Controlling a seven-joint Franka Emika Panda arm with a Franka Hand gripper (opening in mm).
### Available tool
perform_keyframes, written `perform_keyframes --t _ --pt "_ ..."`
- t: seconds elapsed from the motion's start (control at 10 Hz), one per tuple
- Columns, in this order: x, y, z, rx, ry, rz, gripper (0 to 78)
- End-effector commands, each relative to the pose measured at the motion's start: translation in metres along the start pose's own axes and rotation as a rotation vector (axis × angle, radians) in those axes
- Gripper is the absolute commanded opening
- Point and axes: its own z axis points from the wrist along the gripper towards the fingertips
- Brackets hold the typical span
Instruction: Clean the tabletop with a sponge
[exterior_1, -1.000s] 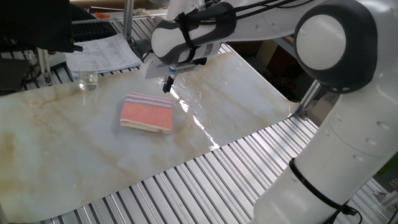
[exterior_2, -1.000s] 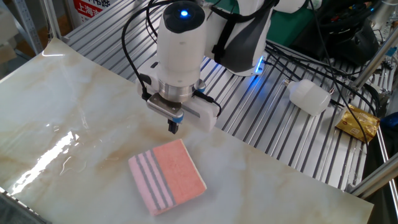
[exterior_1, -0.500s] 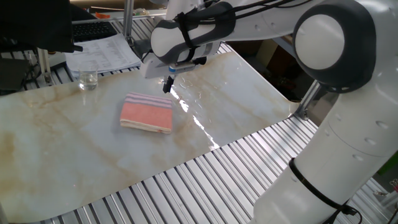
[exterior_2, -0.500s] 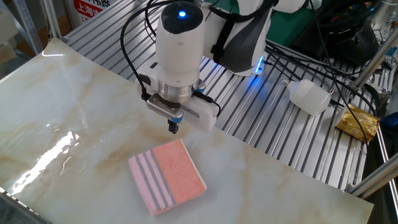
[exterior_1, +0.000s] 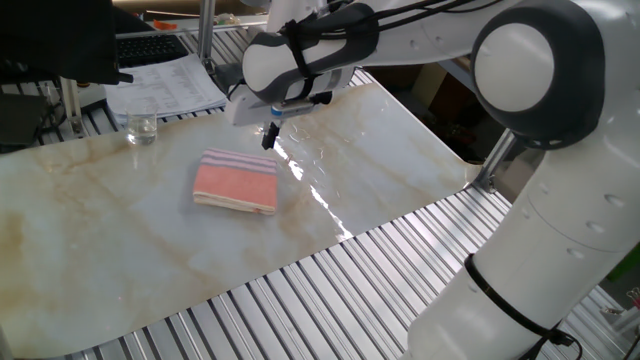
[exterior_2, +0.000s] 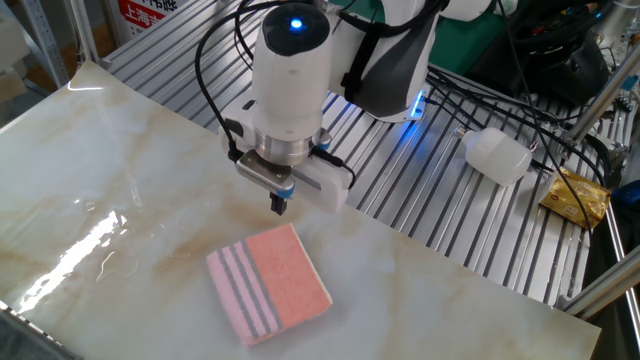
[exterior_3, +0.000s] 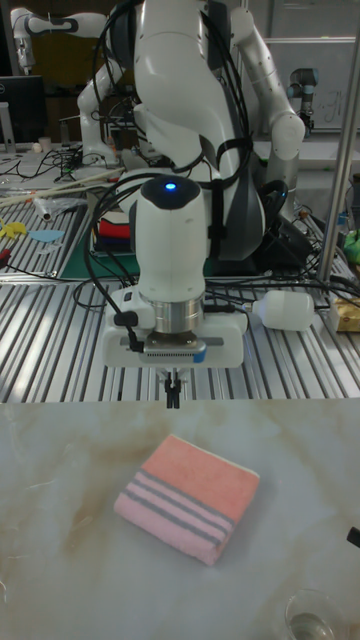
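Sponge (exterior_1: 236, 181) lies flat on the marble bench (exterior_1: 90, 230), striped edge away from my arm's base, and nothing has wiped with it yet. My hand (exterior_2: 280, 205) hangs above the slab just beside the sponge's plain pink edge, not touching it, with the two fingers drawn together so no gap shows between them (they hold nothing). I judge the step in hand to be the approach before the pickup. The next move calls for spreading the fingers wide enough to straddle the pad, shifting over its middle, and coming down to pinch it. A small glass (exterior_1: 141, 127) stands well apart, near the bench's far edge.
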Motion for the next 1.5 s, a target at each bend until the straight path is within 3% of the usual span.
perform_keyframes --t 0.1,0.2,0.4,0.8,1.0,1.5 --pt "-0.001 0.000 -0.001 -0.002 0.030 -0.031 0.0" --pt "-0.001 0.000 -0.001 0.007 0.055 -0.036 0.0" --pt "-0.001 0.000 -0.001 0.016 0.049 0.039 0.0" --pt "-0.001 0.000 -0.001 0.023 0.045 0.058 0.0" --pt "0.001 0.006 0.009 0.028 0.033 0.057 0.0" --pt "-0.011 0.011 0.030 0.026 0.018 0.049 0.0"
